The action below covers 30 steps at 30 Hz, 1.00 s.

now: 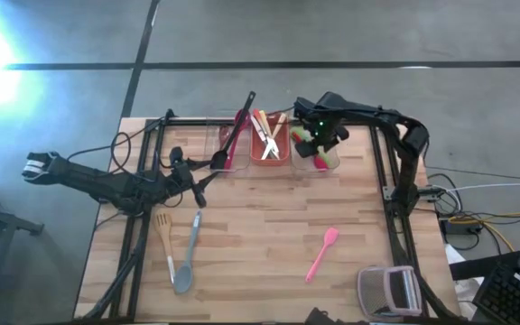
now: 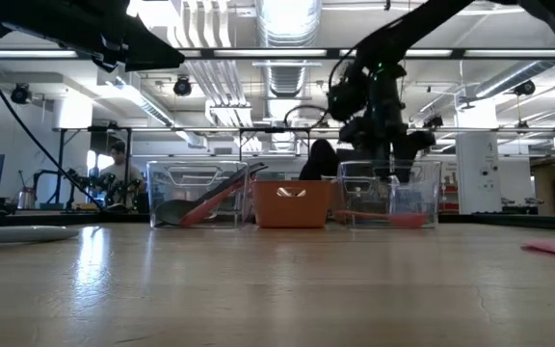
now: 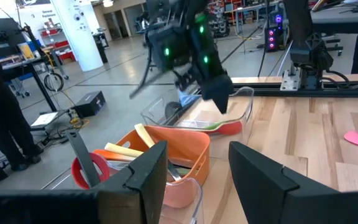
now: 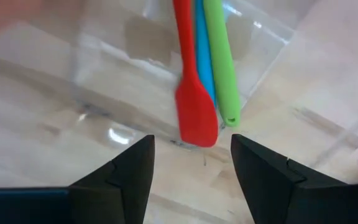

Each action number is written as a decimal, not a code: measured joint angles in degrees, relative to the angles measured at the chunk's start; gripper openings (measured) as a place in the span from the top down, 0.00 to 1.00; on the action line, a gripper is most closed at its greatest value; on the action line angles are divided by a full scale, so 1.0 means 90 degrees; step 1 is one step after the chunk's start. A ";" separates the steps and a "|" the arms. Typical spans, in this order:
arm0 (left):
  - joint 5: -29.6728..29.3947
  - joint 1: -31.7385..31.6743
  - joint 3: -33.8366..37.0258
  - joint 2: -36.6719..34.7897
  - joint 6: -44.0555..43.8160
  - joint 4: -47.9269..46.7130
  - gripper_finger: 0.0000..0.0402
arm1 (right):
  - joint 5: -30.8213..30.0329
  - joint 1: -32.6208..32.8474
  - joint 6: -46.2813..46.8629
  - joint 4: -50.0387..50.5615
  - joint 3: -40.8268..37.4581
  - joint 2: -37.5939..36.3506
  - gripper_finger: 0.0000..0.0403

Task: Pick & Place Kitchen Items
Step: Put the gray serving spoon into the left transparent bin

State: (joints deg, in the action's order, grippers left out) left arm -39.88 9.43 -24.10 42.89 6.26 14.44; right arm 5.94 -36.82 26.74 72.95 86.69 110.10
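Three bins stood in a row at the far edge of the bench [image 1: 260, 244] in the high view, the right claw [image 1: 319, 144] hanging over the right-hand clear bin [image 1: 317, 158] and the left claw [image 1: 199, 181] high beside the left clear bin [image 1: 224, 149], with a grey spoon [image 1: 186, 262], a wooden spatula [image 1: 163, 235] and a pink spatula [image 1: 322, 254] loose on the boards. In the left wrist view that claw's fingers [image 3: 148, 177] stood parted around nothing, facing the orange bin [image 3: 166, 152]. The right wrist view showed its fingers [image 4: 129, 171] spread wide and empty above the red spatula [image 4: 194, 106], blue utensil [image 4: 204, 56] and green utensil [image 4: 219, 62] lying together inside the clear bin.
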 joint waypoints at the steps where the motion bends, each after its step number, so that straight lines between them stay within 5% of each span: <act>1: 0.0000 0.0000 0.0000 0.0000 0.0000 0.0001 0.57 | -0.0005 0.0014 0.0000 -0.0002 0.0031 -0.0112 0.50; 13: 0.0000 0.0000 0.0000 0.0000 -0.0005 -0.0003 0.57 | -0.0092 0.0442 0.0027 -0.0012 0.0197 -0.1753 0.55; 30: 0.0003 0.0002 0.0000 -0.0079 -0.0597 -0.0473 0.57 | -0.1955 0.1643 0.0316 -0.0085 0.0132 -0.3265 0.69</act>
State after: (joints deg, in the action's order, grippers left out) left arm -39.85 9.45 -24.10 42.18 0.89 10.18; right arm -11.65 -22.03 29.59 72.19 87.88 80.71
